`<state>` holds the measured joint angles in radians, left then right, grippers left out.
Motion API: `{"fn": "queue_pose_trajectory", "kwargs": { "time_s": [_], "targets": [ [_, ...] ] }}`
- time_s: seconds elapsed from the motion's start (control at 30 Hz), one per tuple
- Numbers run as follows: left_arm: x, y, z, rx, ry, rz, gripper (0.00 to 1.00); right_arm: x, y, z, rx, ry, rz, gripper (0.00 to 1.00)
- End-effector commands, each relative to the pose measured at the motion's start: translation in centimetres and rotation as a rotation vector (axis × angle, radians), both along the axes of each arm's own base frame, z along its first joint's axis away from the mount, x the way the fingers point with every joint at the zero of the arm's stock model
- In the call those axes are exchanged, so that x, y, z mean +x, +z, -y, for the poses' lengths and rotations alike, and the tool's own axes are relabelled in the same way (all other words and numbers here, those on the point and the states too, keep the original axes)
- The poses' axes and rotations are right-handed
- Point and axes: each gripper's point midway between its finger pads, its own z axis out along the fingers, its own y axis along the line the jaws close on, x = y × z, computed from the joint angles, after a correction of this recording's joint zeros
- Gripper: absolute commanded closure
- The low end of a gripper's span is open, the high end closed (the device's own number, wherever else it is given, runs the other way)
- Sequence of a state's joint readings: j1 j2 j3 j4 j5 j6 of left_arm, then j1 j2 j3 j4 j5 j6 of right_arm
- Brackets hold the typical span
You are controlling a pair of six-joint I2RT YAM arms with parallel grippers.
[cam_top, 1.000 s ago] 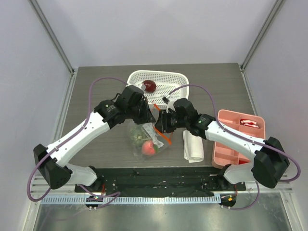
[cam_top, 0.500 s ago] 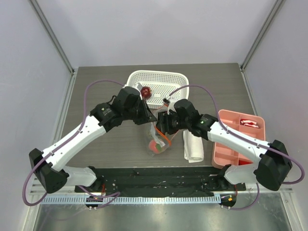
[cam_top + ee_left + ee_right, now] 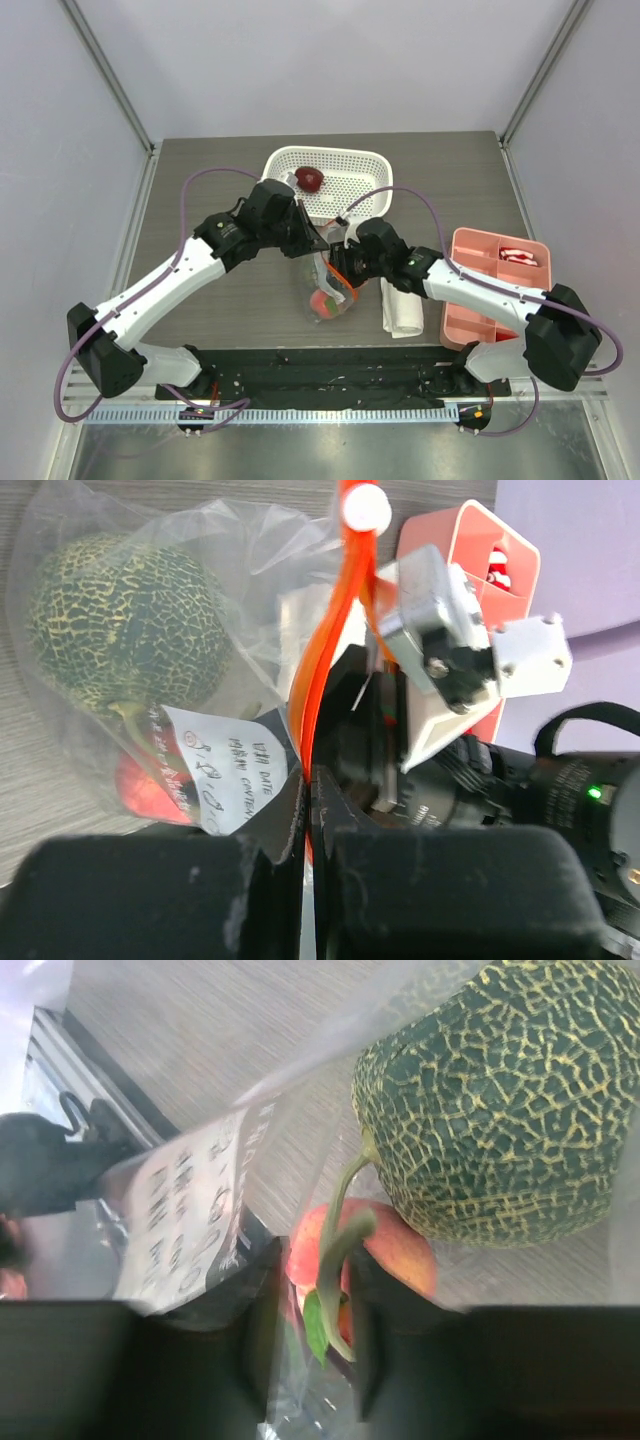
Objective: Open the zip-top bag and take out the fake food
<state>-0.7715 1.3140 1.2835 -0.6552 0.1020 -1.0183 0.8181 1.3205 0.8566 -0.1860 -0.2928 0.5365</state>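
My left gripper (image 3: 318, 243) (image 3: 308, 780) is shut on the orange-red zip strip (image 3: 335, 650) of the zip-top bag (image 3: 326, 292), which hangs lifted off the table. Inside the bag lie the bumpy green ball (image 3: 120, 630) (image 3: 500, 1110) and, under it, the pinkish-red fruit (image 3: 322, 303) (image 3: 400, 1250). My right gripper (image 3: 338, 268) (image 3: 315, 1260) is at the bag's mouth. Its jaws stand part-way apart, with clear plastic and a green stem (image 3: 340, 1260) between them. The dark red fruit (image 3: 310, 179) lies in the white basket.
The white basket (image 3: 350, 165) stands at the back centre. A pink tray (image 3: 500, 290) (image 3: 470, 550) with red-and-white pieces (image 3: 522, 254) sits on the right. A folded white cloth (image 3: 403, 308) lies between the bag and the tray.
The bag has been lifted and drawn right, and now hangs narrower. My right gripper's jaws widened and then narrowed. The dark red fruit shifted a little in the basket.
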Motion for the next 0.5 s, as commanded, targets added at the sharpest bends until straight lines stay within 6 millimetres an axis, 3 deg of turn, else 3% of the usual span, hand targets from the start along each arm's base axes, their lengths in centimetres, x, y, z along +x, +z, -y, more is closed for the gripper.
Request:
{"fn": "queue_pose_trajectory", "kwargs": {
  "time_s": [0.0,0.03,0.13,0.27,0.4,0.47],
  "targets": [
    [-0.2,2.1,0.9,-0.068,-0.028,0.040,1.00,1.0,1.2,-1.4,0.053,-0.017,0.036,0.75],
    [-0.3,1.9,0.7,-0.065,-0.027,0.039,1.00,1.0,1.6,-1.5,0.065,-0.027,0.027,0.88],
    [-0.9,0.7,0.2,-0.038,-0.040,0.023,1.00,1.5,2.9,-1.5,0.082,-0.068,0.024,0.99],
    [-1.9,-0.9,-0.6,-0.007,-0.063,0.004,1.00,2.5,5.3,-1.1,0.066,-0.136,0.032,0.99],
    [-3.2,-2.8,-1.4,0.009,-0.075,-0.038,1.00,3.6,6.4,-0.8,0.032,-0.200,0.034,0.99],
    [-3.5,-2.7,-1.8,0.003,-0.071,-0.032,1.00,3.9,6.8,-0.6,0.024,-0.217,0.028,0.99]
  ]
}}
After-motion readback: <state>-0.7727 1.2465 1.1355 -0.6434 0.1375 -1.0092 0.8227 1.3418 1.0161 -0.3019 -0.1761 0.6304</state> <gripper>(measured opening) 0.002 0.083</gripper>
